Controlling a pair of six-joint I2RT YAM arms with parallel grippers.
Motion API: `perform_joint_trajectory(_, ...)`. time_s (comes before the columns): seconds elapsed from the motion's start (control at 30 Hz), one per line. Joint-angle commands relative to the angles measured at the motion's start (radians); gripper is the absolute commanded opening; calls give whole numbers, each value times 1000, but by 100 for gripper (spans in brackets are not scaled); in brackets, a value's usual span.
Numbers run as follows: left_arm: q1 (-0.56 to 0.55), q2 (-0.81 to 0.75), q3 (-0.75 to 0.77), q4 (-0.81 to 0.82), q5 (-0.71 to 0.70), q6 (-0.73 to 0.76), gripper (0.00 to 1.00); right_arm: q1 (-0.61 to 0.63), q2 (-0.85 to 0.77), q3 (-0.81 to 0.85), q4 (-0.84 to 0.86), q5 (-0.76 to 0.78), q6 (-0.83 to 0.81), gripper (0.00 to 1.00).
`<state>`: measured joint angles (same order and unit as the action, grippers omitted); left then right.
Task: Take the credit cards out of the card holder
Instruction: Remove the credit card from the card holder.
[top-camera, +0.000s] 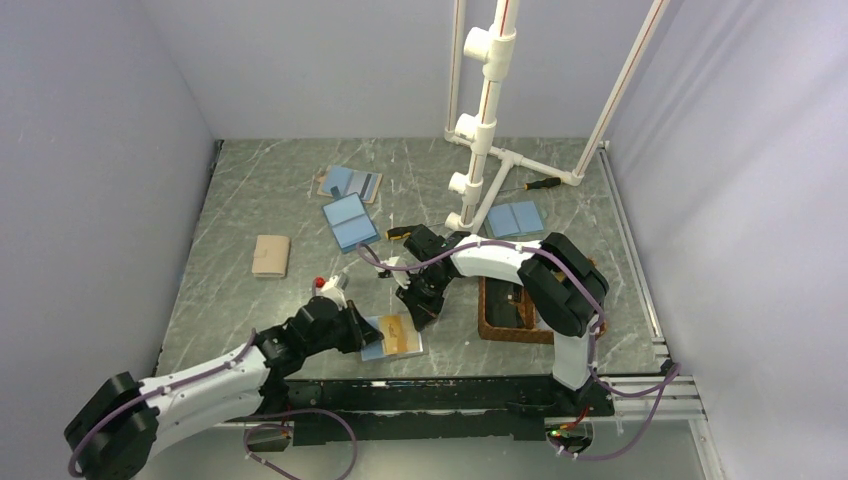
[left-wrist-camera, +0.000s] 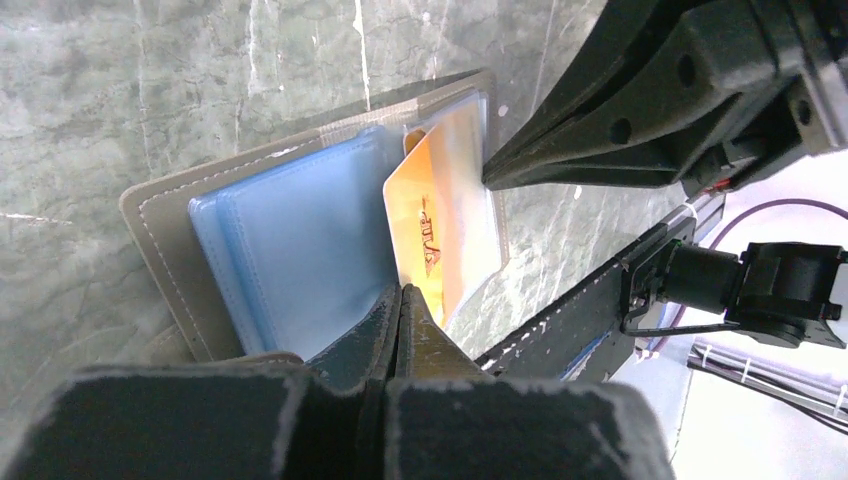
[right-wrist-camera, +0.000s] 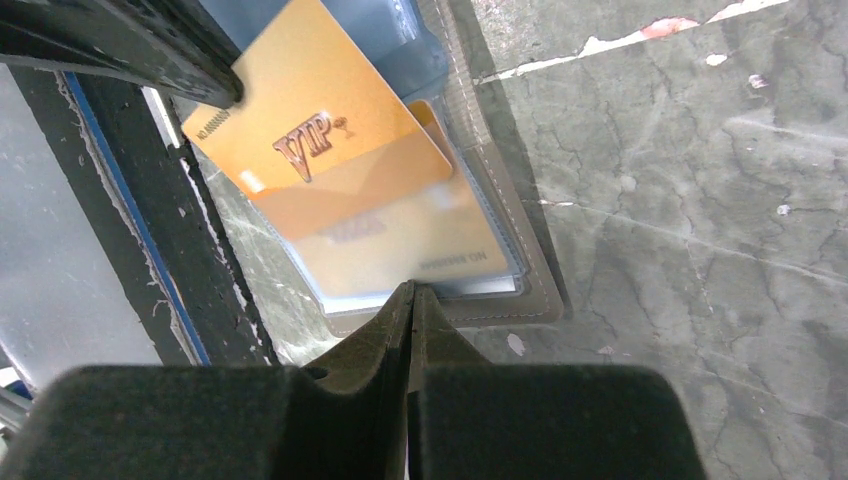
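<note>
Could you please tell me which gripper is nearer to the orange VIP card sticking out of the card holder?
Left. The left gripper is shut on a corner of the VIP card; the right gripper, also shut, rests its tips on the edge of the card holder, beside the card.

Top view looks down from behind; both wrist views closely share the card holder (left-wrist-camera: 280, 250).

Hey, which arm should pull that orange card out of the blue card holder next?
Left. The left fingers, shut, pinch a corner of the orange VIP card, already partly out of the light blue bifold card holder. The right fingers, shut, press on the holder's edge, steadying it.
</note>
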<state>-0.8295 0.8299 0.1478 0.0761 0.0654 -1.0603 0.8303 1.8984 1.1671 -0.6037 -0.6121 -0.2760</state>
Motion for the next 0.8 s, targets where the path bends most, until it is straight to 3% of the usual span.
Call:
perform_joint_trajectory(0.0,-2,-86,-8,-107,-30,33,0,3,8,21,35,55,-34,4)
perform_joint_trajectory(0.07,-2,-116,-8,-136,-32,41,0,1,1,25,24,26,-48,4)
perform_joint_trajectory(0.3,-2,-176,-14,-156,-13,96,0,-2,-77,25,-17,-88,-126,23)
perform_joint_trajectory(0.77,-2,-286,23,-187,5,243,0,-8,-169,32,-101,-220,-256,30)
